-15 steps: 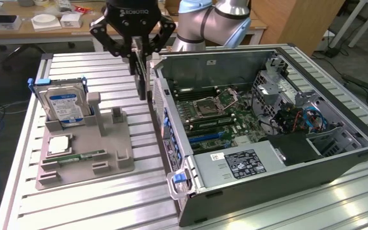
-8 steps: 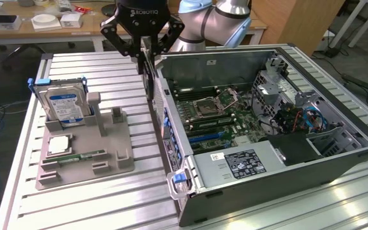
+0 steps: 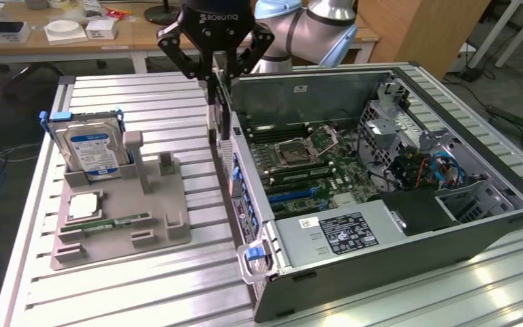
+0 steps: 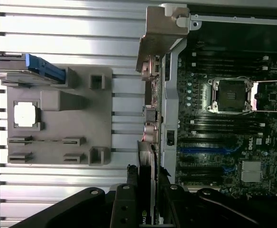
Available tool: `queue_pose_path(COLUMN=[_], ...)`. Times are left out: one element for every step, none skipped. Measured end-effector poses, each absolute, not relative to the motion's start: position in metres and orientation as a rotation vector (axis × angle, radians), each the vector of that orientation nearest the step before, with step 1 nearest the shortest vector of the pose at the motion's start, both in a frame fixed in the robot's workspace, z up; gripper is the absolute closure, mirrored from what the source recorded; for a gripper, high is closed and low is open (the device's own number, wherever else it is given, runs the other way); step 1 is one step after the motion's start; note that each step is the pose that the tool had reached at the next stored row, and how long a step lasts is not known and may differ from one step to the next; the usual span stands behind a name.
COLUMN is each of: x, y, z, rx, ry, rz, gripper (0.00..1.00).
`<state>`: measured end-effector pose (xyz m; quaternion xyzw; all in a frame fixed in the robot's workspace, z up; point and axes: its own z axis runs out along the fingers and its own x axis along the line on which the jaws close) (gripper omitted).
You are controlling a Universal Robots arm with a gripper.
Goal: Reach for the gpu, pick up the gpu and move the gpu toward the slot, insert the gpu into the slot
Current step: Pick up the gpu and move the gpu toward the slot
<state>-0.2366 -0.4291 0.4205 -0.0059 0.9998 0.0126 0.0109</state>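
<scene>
The jaws are clenched on the top edge of the gpu (image 3: 218, 102), which hangs edge-on below them, close to the wall of the open computer case (image 3: 380, 259) on the exterior view's left. I cannot tell if it touches that wall. The card seems light and stiff, but fragile. I judge the bare board edge is safest to hold, not the components.

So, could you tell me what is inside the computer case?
A motherboard with an open CPU socket, red and blue cables, and a labelled power supply; whatever lies under that supply is covered.
</scene>
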Motion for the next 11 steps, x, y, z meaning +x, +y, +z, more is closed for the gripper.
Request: queue_pose_path(x=[-0.234, -0.231, -0.228, -0.225, -0.222, -0.219, -0.216, -0.214, -0.211, -0.207, -0.204], y=[-0.429, -0.429, -0.429, -0.429, -0.429, -0.429, -0.429, -0.429, -0.429, -0.429, -0.429], z=[0.421, 0.421, 0.421, 0.42, 0.421, 0.42, 0.42, 0.42, 0.421, 0.42, 0.421], rx=[-0.019, -0.019, -0.019, -0.019, -0.019, -0.018, -0.018, -0.019, -0.019, -0.019, -0.019], ry=[3.119, 3.119, 3.119, 3.119, 3.119, 3.119, 3.119, 3.119, 3.119, 3.119, 3.119], rz=[0.039, 0.039, 0.039, 0.039, 0.039, 0.039, 0.039, 0.039, 0.039, 0.039, 0.039], gripper=[0.73, 0.73, 0.73, 0.73, 0.73, 0.73, 0.73, 0.73, 0.73, 0.73, 0.73])
